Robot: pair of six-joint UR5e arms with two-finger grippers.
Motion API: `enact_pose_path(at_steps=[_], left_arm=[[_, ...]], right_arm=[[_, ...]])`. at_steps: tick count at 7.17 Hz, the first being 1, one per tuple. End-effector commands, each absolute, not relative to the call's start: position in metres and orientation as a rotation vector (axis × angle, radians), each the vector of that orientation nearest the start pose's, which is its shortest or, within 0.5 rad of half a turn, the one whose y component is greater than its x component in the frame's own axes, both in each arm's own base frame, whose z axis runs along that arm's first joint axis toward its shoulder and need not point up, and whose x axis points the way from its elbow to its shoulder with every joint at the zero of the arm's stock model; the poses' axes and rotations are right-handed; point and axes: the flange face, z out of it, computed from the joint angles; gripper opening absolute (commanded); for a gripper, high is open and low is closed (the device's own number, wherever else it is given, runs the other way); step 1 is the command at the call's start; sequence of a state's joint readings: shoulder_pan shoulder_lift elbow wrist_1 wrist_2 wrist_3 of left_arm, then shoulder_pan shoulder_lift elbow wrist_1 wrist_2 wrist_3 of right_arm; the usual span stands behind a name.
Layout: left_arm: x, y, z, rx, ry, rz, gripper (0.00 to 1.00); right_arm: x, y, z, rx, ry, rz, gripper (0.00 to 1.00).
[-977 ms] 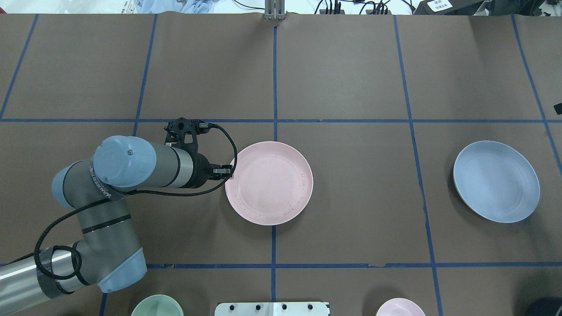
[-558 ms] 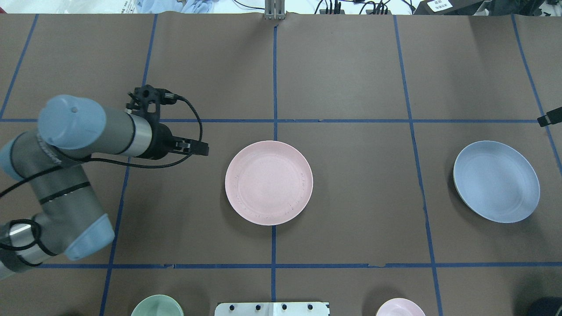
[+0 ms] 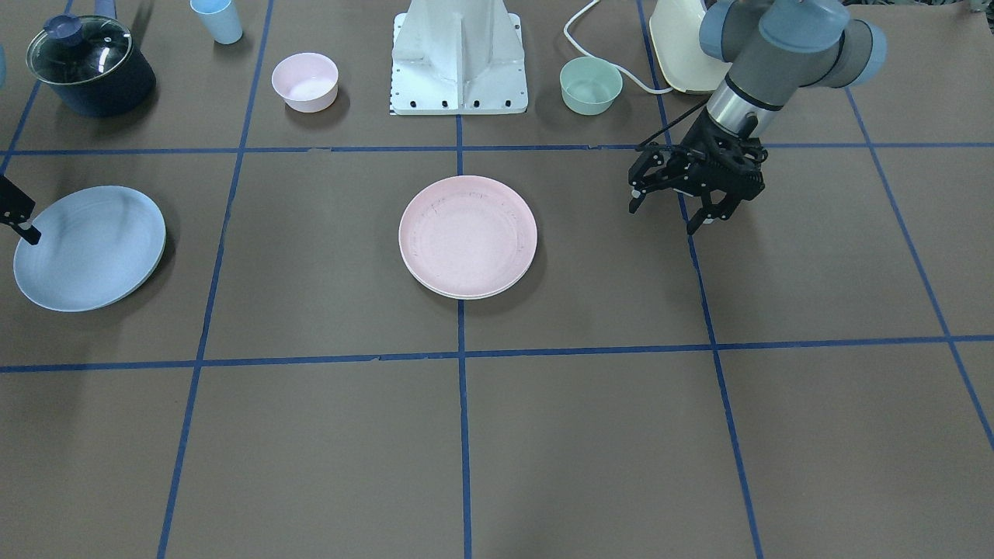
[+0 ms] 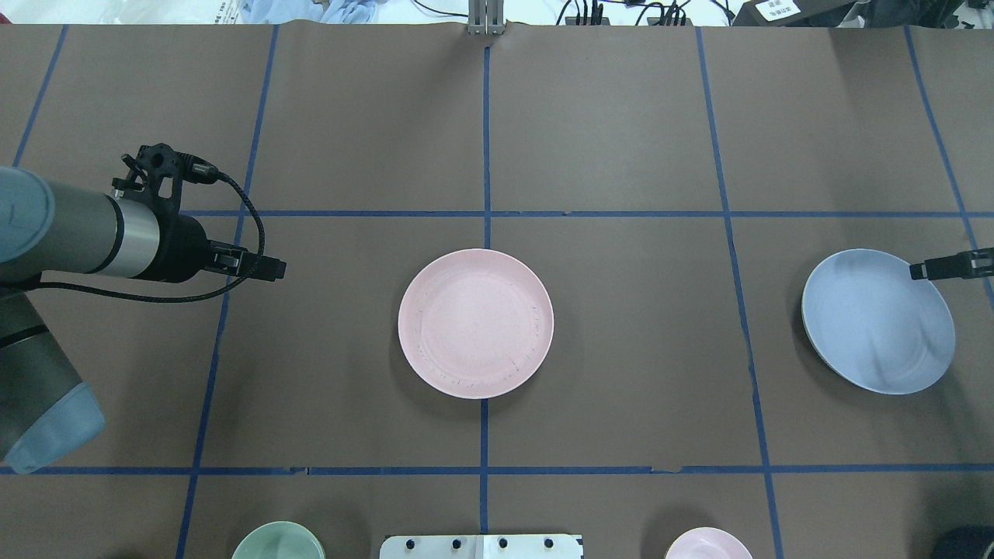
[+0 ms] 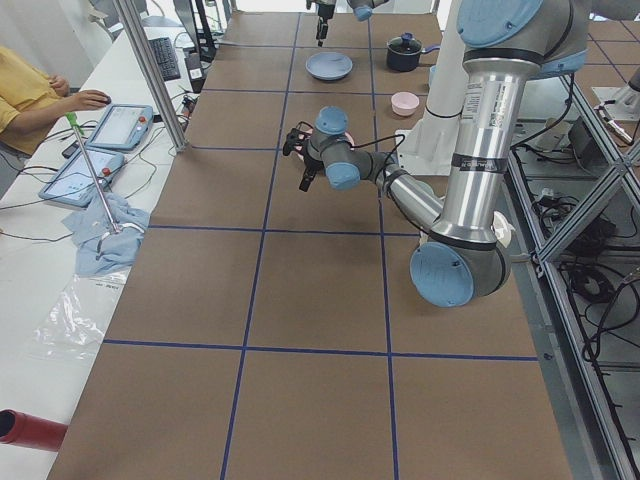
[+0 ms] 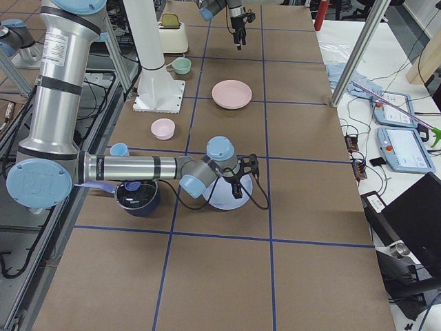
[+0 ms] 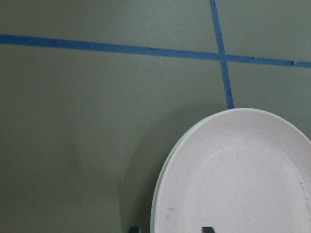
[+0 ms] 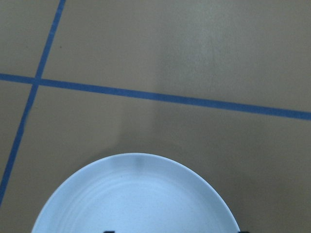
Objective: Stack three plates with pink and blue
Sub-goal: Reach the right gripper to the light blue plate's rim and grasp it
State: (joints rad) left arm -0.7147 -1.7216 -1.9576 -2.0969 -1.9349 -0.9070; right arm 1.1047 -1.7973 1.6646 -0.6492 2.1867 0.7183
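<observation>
Overhead exterior view is showing the left claw (image 4: 272,269) drawing back toward the left edge, away from the pink plate (image 4: 475,323) at the centre of the desk (image 4: 621,116); its jaws are standing open, empty. The right claw (image 4: 924,270), also open and holding nothing, is coming in over the blue plate (image 4: 877,321) at the right, probably to fetch it next.

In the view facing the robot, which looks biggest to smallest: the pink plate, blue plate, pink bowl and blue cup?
Largest: the blue plate and pink plate, too alike to rank.
Next: the pink bowl.
Smallest: the blue cup, partly cut off at the top edge.
</observation>
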Motion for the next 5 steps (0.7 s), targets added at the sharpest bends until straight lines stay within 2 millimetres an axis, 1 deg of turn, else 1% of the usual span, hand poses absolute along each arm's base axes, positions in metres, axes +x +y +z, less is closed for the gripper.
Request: enact_pose_path(at_steps=[1, 2, 3, 4, 5], left_arm=[[0.336, -0.421, 0.339, 0.413, 1.023, 0.141, 1.00], [0.336, -0.421, 0.338, 0.414, 1.024, 0.142, 1.00], [0.335, -0.421, 0.339, 0.413, 1.023, 0.139, 1.00], [0.334, -0.421, 0.338, 0.414, 1.024, 0.139, 1.00], [0.334, -0.420, 0.338, 0.417, 1.024, 0.140, 1.00]], right_arm=[[-0.115, -0.385, 0.677, 0.290, -0.899, 0.014, 0.77], [-0.117, -0.381, 0.686, 0.278, -0.885, 0.014, 0.76], [-0.122, -0.381, 0.688, 0.281, -0.871, 0.009, 0.67], [-0.128, -0.379, 0.687, 0.276, -0.875, -0.006, 0.54], [-0.134, -0.378, 0.688, 0.275, -0.870, -0.022, 0.48]])
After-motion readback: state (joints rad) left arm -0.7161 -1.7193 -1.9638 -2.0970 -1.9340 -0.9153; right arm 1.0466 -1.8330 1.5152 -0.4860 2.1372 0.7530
